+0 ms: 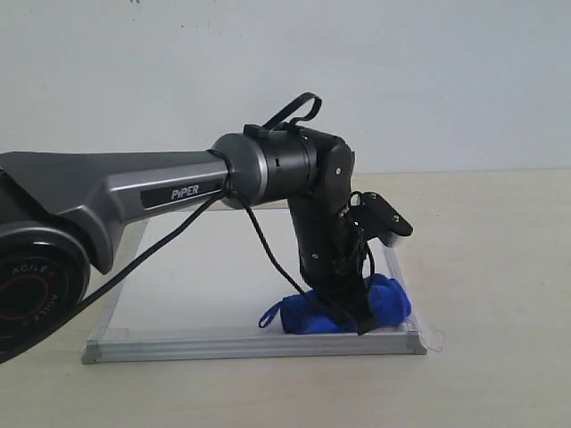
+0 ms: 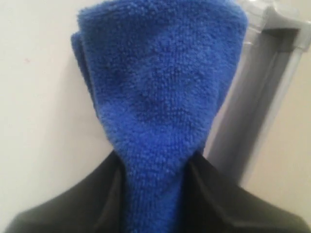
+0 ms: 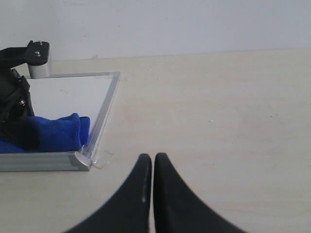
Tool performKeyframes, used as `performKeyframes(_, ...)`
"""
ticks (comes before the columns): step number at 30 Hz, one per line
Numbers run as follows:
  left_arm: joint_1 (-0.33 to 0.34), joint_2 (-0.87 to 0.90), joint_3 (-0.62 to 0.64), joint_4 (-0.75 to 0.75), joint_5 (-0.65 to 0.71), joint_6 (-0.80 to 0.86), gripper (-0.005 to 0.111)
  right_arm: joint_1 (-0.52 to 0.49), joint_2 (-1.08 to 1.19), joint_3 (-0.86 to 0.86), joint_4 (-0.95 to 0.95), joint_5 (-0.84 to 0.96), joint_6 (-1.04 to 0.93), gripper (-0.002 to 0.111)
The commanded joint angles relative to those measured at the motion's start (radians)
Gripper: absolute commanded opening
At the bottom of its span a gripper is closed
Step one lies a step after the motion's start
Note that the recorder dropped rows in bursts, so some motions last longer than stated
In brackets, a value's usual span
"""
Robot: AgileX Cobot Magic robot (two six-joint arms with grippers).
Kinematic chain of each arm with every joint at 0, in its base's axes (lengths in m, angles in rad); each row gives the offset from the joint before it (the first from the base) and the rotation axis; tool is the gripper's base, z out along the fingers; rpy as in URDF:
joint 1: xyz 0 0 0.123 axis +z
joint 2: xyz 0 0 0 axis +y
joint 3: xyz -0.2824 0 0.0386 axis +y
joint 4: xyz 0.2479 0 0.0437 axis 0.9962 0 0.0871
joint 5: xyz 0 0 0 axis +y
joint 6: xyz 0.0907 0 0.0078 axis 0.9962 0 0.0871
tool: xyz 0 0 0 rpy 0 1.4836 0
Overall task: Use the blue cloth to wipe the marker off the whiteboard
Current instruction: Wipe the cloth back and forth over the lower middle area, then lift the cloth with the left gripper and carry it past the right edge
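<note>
The blue cloth lies pressed on the whiteboard at its near right corner, its small loop pointing left. My left gripper reaches down from the left arm and is shut on the cloth. In the left wrist view the cloth fills the gap between the black fingers, with the left gripper pinching its narrow end. No red marker lines show on the board; only a faint red speck. My right gripper is shut and empty over the bare table, right of the board's corner.
The board's silvery frame runs right beside the cloth. A clear tape tab sticks out at the near right corner. The left arm's wrist stands over the cloth. Beige tabletop spreads right of the board.
</note>
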Motion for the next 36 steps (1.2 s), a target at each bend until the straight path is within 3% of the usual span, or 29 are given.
performKeyframes(1, 0.01, 0.01, 0.009, 0.3, -0.039, -0.26, 0.004, -0.002, -0.005, -0.001, -0.002, -0.008, -0.004, 0.001)
performKeyframes(4, 0.035, 0.0, 0.009, 0.437, -0.046, -0.47, 0.004, -0.002, -0.005, -0.001, -0.002, -0.008, -0.004, 0.001)
performKeyframes(7, 0.047, -0.024, 0.009, 0.438, -0.062, -0.575, 0.004, -0.002, -0.005, -0.001, -0.002, -0.008, -0.004, 0.001)
performKeyframes(19, 0.035, -0.086, 0.009, -0.091, -0.07, -0.539, 0.004, -0.002, -0.005, -0.001, -0.002, -0.008, -0.004, 0.001)
performKeyframes(23, 0.018, -0.087, 0.009, -0.132, -0.101, -0.539, 0.004, -0.002, -0.005, -0.001, -0.002, -0.008, -0.004, 0.001)
performKeyframes(28, 0.012, -0.092, 0.009, -0.298, -0.262, -0.562, 0.004, -0.002, -0.005, -0.001, -0.002, -0.008, -0.004, 0.001)
performKeyframes(36, 0.017, -0.092, 0.009, -0.337, -0.411, -0.688, 0.004, -0.002, -0.005, -0.001, -0.002, -0.008, -0.004, 0.001)
